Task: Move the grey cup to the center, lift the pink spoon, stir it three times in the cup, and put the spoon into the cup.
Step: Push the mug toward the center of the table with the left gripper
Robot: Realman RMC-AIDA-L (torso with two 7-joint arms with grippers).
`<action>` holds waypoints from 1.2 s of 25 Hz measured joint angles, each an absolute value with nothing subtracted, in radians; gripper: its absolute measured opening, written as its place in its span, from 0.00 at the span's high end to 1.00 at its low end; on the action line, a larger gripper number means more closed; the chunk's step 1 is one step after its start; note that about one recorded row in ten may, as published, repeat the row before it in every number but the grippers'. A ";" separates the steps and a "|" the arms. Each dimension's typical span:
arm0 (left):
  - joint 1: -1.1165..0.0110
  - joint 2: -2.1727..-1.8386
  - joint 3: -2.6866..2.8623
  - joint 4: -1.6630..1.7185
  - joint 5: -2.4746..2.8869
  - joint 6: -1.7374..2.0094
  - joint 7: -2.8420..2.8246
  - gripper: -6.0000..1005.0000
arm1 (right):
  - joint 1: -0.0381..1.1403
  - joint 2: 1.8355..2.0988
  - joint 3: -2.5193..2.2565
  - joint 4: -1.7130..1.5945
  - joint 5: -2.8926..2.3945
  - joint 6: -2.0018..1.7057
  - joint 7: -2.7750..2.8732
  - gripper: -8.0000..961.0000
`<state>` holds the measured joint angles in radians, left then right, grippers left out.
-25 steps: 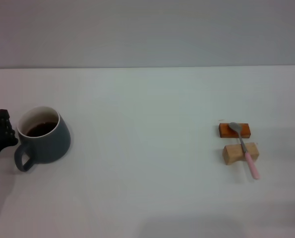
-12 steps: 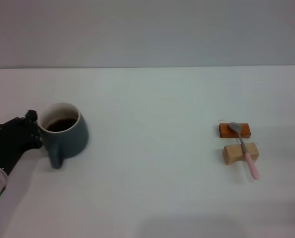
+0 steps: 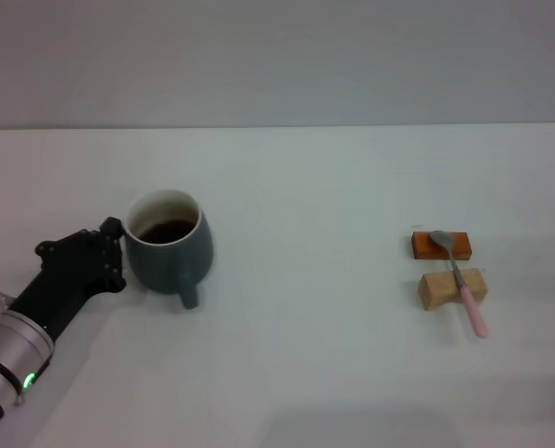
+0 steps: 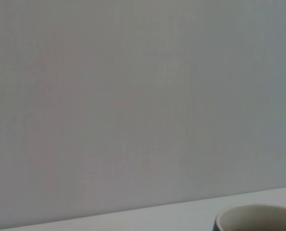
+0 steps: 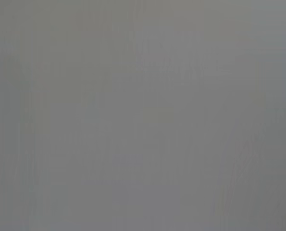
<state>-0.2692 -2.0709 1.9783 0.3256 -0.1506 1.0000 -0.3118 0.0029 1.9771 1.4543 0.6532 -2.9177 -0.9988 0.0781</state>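
The grey cup (image 3: 170,245) stands left of the table's middle, with dark liquid inside and its handle turned toward the front. Its rim (image 4: 258,219) also shows at the edge of the left wrist view. My left gripper (image 3: 112,257) is black and presses against the cup's left side, with the arm reaching in from the lower left. The pink spoon (image 3: 459,280) lies at the right. Its metal bowl rests on an orange block (image 3: 440,245) and its handle crosses a tan block (image 3: 452,287). The right gripper shows in no view.
The white table (image 3: 305,327) stretches between the cup and the blocks. A grey wall (image 3: 277,56) rises behind its far edge. The right wrist view shows only a plain grey surface.
The left gripper has moved right, and the cup has slid with it from the far left toward the middle. The cup has turned, so its handle now points to the front. The spoon has not moved.
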 joint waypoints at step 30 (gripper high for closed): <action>-0.410 -2.074 1.950 0.281 -0.163 0.844 -0.280 0.92 | -0.013 1.983 1.468 0.660 -2.917 -1.025 0.080 0.45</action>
<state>-0.4099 -2.0736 1.9496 0.2805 -0.1626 0.8442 -0.2795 -0.0135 1.9834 1.4676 0.6600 -2.9175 -1.0247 0.0804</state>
